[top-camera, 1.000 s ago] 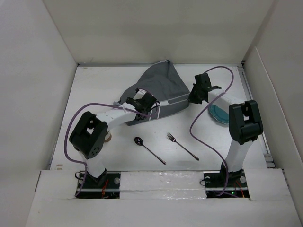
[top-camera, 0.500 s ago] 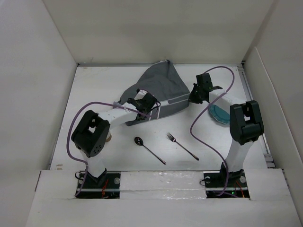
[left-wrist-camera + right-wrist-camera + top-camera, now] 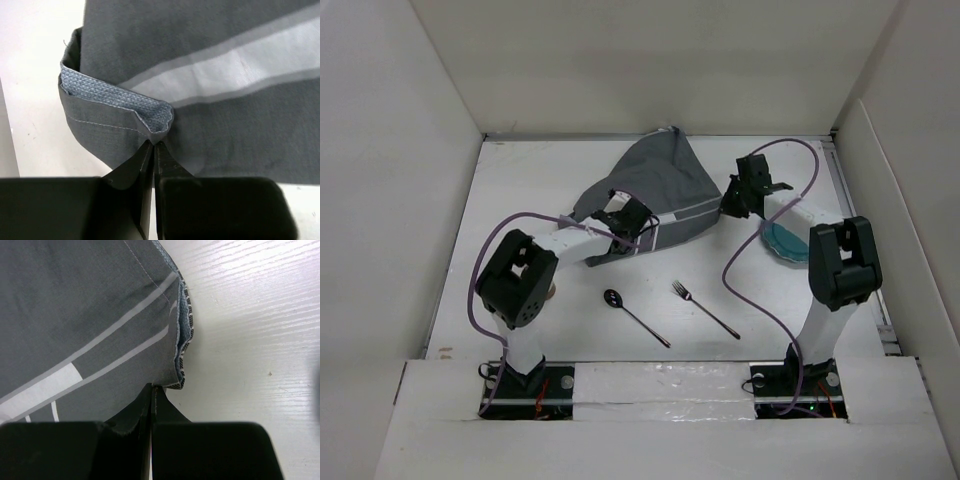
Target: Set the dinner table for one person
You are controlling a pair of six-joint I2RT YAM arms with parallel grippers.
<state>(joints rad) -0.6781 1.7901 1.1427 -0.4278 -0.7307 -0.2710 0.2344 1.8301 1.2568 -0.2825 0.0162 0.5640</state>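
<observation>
Placemat [image 3: 655, 190] rumpled, mid-far on dinner table [image 3: 520, 180]. Left gripper [image 3: 154, 146] pinches its folded near-left corner; right gripper [image 3: 151, 388] pinches right corner. Cloth spans between them, heaped toward far side; spreading likely needs outward pull.

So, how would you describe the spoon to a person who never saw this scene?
On the white table, look on the near side of the grey placemat. Two dark utensils lie there, parallel; the spoon is the left one, with a round bowl, not tines like the fork.
</observation>
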